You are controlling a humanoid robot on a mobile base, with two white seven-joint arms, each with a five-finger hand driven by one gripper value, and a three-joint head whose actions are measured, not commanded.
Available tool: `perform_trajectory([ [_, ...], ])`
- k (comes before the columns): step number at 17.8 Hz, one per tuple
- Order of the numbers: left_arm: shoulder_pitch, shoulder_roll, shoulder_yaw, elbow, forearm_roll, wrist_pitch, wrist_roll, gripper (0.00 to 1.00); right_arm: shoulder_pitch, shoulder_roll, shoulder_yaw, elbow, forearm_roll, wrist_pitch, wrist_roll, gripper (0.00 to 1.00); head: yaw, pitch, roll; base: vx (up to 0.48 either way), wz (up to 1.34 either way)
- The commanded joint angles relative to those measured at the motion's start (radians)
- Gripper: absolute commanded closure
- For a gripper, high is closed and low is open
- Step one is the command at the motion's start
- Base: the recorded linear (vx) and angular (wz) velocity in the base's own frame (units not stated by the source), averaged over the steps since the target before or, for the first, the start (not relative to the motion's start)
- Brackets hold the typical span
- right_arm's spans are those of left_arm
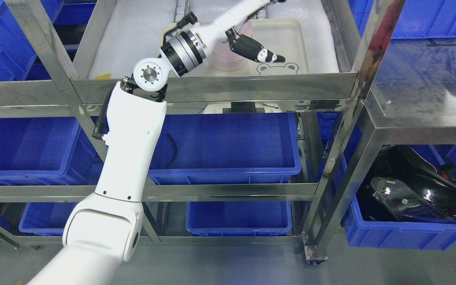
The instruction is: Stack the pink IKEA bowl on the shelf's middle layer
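Note:
A stack of pink bowls, the top one tilted, stands on a cream tray [291, 35] with a bear face printed at its front, on the foam-lined shelf layer [133, 39]. My left arm rises from the lower left, bends at the shelf's front rail and reaches over the tray. My left hand [247, 33] is above and against the bowls. Its white fingers [247, 12] stretch toward the back right, and the black thumb [255, 49] points right past the bowls' rims. The hand hides much of the bowls, and I cannot see whether they touch. My right arm is out of view.
The steel front rail [251, 85] and slanted uprights [354, 118] frame the opening. Blue bins [228, 142] fill the layers below. A second steel rack [430, 87] stands to the right, with a glossy black object [410, 190] in a blue bin beneath it.

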Motion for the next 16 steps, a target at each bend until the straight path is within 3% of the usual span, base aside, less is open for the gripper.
perform_trajectory([
  [1, 0.204, 0.011, -0.310, -0.158, 0.025, -0.067, -0.055, 0.04, 0.023, -0.017, 0.000, -0.017, 0.000, 0.001, 0.000, 0.00, 0.0000, 0.000, 0.000, 0.000, 0.00],
  [7, 0.437, 0.011, -0.238, -0.192, 0.012, -0.130, -0.058, 0.04, 0.023, -0.017, 0.000, -0.017, 0.000, 0.001, 0.000, 0.00, 0.0000, 0.000, 0.000, 0.000, 0.00],
  [12, 0.623, 0.011, 0.018, -0.178, 0.005, -0.127, -0.025, 0.04, 0.023, -0.017, 0.000, -0.017, 0.000, 0.001, 0.000, 0.00, 0.0000, 0.000, 0.000, 0.000, 0.00],
  [16, 0.735, 0.011, 0.109, -0.112, 0.006, -0.127, 0.200, 0.03, 0.023, -0.017, 0.000, -0.017, 0.000, 0.001, 0.000, 0.00, 0.0000, 0.000, 0.000, 0.000, 0.00],
])
